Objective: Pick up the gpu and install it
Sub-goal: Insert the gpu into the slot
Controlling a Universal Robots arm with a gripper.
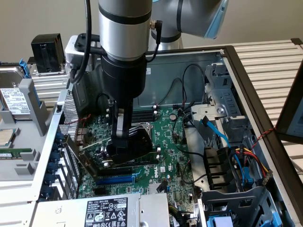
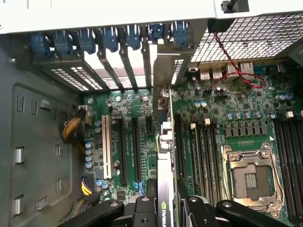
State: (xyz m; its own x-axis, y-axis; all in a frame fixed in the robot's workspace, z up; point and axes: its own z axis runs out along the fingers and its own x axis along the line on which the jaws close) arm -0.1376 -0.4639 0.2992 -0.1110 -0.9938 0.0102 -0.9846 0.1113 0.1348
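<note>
An open computer case (image 1: 165,78) lies on its side on the table, its near end cut off by the frame. The robot arm (image 1: 125,28) reaches down into it from above and hides part of the far wall. The big green motherboard (image 1: 168,137) covers the case floor, with a grey power supply (image 1: 106,210) near the camera and a tangle of coloured cables (image 1: 246,161) on the exterior view's right.

The gripper (image 1: 128,146) hangs low over the expansion slots (image 2: 135,146), and its fingers (image 2: 196,210) are clamped on the gpu (image 1: 94,152). The card sits tilted above the board, with its metal bracket end towards the perforated wall on the exterior view's left. The black fingers cover much of its cooler. The wrist view shows the card edge-on, so its lower edge is hidden. Whether it touches a slot cannot be told. The empty CPU socket (image 2: 250,177) lies beside it.
</note>
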